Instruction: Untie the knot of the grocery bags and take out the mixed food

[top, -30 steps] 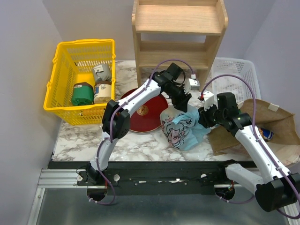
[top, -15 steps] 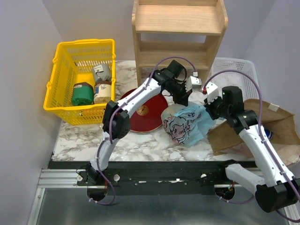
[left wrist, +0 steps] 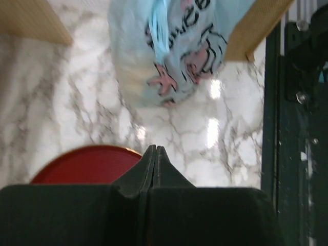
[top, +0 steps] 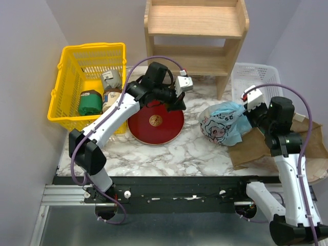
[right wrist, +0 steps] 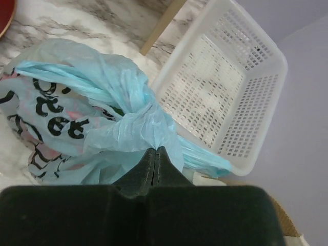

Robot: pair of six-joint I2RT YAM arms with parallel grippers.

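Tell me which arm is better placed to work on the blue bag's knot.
Right, probably. The right gripper is shut on the light-blue bag beside its knot; the left gripper is shut, empty, near the red plate, apart from the bag.

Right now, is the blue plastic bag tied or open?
Tied: the knot on the blue bag is bunched tight, right beside the shut right gripper.

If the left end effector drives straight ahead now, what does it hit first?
Most likely the blue plastic bag, dead ahead of the left end effector; only marble tabletop shows between, depth unclear.
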